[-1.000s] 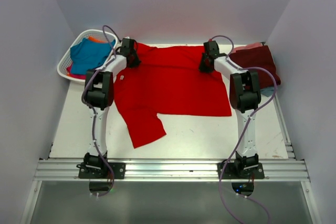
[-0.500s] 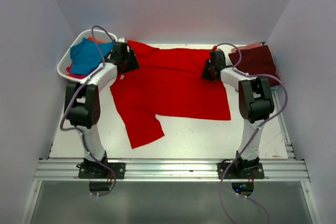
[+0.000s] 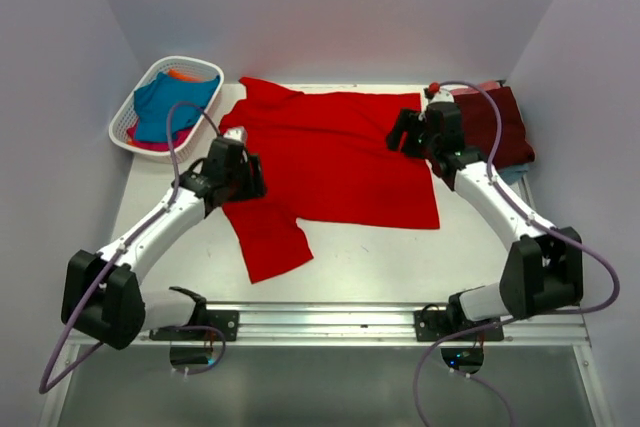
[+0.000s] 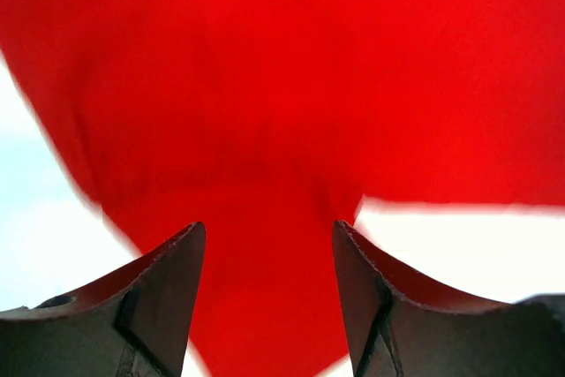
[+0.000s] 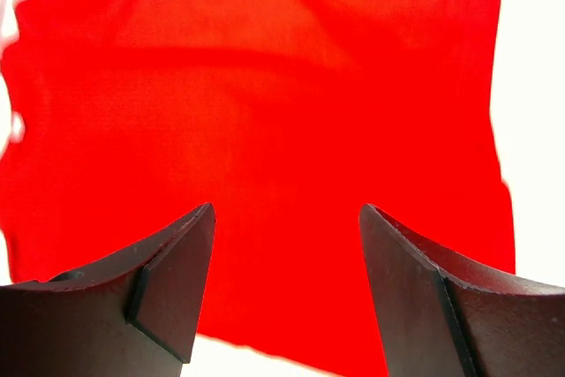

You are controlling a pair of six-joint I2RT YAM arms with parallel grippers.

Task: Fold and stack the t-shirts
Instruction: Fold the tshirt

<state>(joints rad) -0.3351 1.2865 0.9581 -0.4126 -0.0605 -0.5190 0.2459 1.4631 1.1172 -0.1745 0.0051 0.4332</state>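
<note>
1. Red t-shirt (image 3: 330,162): spread flat mid-table, sleeve (image 3: 272,247) trailing toward 7 o'clock.
2. Left gripper (image 4: 269,236): 9 o'clock, over the sleeve seam, jaws well apart, empty. Likely best to pinch low at the edge.
3. Right gripper (image 5: 287,214): 2 o'clock, over the shirt's side, jaws wide, empty. Should grip together with the left for a straight fold.
4. Maroon t-shirt (image 3: 495,122): 2 o'clock, far corner.
5. Basket (image 3: 118,137): 10 o'clock, teal t-shirt (image 3: 165,107) inside.

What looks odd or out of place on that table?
Nothing is spilled or damaged. The red t-shirt lies unfolded and crooked on the table. One sleeve juts out toward the near edge, and its far left corner points toward the basket.
</note>
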